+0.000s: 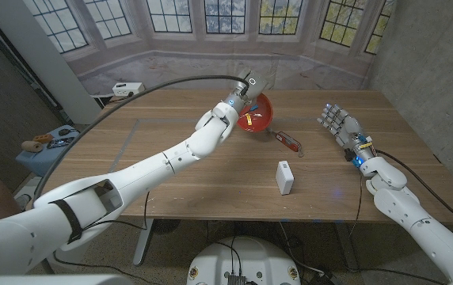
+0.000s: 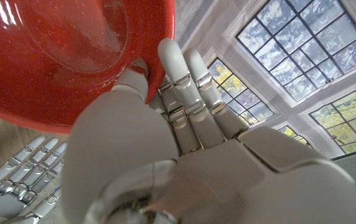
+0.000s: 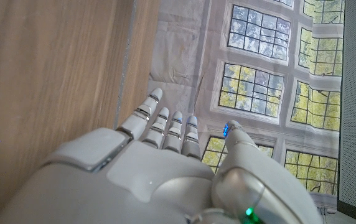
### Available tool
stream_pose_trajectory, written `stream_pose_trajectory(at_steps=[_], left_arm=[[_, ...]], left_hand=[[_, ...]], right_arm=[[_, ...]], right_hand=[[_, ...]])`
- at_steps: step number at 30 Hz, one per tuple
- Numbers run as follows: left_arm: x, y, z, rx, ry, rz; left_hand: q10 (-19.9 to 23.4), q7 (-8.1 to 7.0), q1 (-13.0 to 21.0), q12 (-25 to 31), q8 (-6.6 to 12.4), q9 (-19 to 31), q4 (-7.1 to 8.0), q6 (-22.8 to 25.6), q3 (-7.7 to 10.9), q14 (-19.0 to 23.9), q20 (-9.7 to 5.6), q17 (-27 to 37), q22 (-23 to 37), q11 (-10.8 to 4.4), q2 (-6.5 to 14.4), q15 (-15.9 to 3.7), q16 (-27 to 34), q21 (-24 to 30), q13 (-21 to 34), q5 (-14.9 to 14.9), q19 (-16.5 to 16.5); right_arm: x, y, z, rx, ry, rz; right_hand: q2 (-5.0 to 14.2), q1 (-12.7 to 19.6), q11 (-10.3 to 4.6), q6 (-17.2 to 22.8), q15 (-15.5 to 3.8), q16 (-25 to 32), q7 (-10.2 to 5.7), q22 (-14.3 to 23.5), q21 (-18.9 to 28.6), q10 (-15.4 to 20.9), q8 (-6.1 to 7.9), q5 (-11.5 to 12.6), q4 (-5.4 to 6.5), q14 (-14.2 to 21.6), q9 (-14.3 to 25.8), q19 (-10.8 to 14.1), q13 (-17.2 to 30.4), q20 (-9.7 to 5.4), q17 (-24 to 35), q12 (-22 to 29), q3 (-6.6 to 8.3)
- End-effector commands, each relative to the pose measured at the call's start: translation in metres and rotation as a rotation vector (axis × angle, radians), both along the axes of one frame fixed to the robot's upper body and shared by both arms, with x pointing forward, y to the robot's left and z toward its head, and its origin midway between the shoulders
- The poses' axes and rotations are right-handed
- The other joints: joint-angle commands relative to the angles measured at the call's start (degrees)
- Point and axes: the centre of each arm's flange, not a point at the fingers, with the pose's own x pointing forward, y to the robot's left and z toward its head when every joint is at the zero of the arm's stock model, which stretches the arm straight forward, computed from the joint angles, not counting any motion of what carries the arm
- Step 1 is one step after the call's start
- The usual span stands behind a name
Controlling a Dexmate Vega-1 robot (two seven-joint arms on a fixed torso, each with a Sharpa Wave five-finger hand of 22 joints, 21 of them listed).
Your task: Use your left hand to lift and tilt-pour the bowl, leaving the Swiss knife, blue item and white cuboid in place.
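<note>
From the head view, the left hand (image 1: 233, 105) reaches over the far middle of the wooden table (image 1: 171, 182) and grips the rim of the glossy red plastic bowl (image 1: 259, 115), which is raised off the surface and tipped on its side so that its opening faces the near edge; a small yellow piece shows inside it. Just beside the bowl, toward the right edge, the red Swiss knife (image 1: 287, 141) lies on the wood, and the white cuboid block (image 1: 285, 176) stands nearer the front edge, well apart from the bowl. The right hand (image 1: 342, 125) holds nothing near the right edge, its fingers straight and slightly apart, reaching toward the far edge. In the left wrist view, the left hand's fingers (image 2: 177, 71) clamp the red bowl's (image 2: 53, 56) rim, with the thumb on the bowl's outer wall. In the right wrist view, the right hand (image 3: 165, 162) is unclenched beside the table's (image 3: 47, 74) wood, fingers (image 3: 159, 127) extended side by side.
</note>
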Motion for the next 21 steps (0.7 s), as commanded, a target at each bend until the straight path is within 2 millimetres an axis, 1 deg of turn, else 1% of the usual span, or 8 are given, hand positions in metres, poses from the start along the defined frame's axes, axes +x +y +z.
stream_pose_trajectory(at_steps=[1,8,12,21], left_arm=[[-0.001,0.004,0.007,-0.066,0.088,0.016],[-0.005,0.004,0.008,-0.087,0.112,0.017],[-0.008,0.004,0.010,-0.119,0.154,0.010],[-0.013,0.006,0.008,-0.176,0.255,-0.011]], left_hand=[[2.7,0.26,-0.2,-0.2,0.27,0.1,-0.11,0.5,0.51,0.2,-0.11,0.4,-0.1,-2.39,-0.1,-0.25,-0.1,0.5,0.3,0.4,-0.2],[2.9,0.22,-0.2,-0.3,0.24,0.2,-0.14,0.4,0.60,0.2,-0.20,0.5,-0.1,-2.22,-0.1,-0.26,-0.1,0.5,0.3,0.4,-0.1],[2.9,0.27,-0.2,-0.3,0.24,0.2,-0.12,0.5,0.66,0.2,-0.19,0.5,-0.1,-2.21,-0.1,-0.25,-0.1,0.5,0.4,0.5,-0.1],[2.9,0.35,-0.2,-0.5,0.24,0.3,-0.15,0.4,0.77,0.2,-0.21,0.5,-0.1,-2.18,-0.1,-0.26,-0.2,0.5,0.4,0.5,-0.3]], right_arm=[[0.000,0.002,0.001,-0.007,0.004,0.003],[-0.001,0.004,0.000,-0.007,0.003,0.005],[-0.002,0.005,-0.001,-0.010,0.004,0.007],[-0.005,0.005,-0.003,-0.021,0.014,0.006]], right_hand=[[0.12,-0.5,0.38,0.1,-1.67,0.1,0.51,0.2,0.1,0.1,0.09,-0.2,-0.31,0.1,0.3,0.0,0.2,-2.63,0.2,0.2,0.29],[0.14,-0.5,0.37,0.1,-1.70,0.1,0.54,0.2,0.1,0.1,0.09,-0.2,-0.31,0.1,0.3,0.0,0.2,-2.67,0.2,0.2,0.29],[0.12,-0.5,0.40,0.1,-1.66,0.1,0.52,0.2,0.1,0.1,0.09,-0.2,-0.31,0.1,0.3,0.0,0.2,-2.65,0.2,0.2,0.29],[0.15,-0.5,0.35,0.2,-1.69,0.1,0.53,0.2,0.1,0.1,0.10,-0.2,-0.29,0.1,0.3,0.0,0.2,-2.64,0.2,0.2,0.29]])
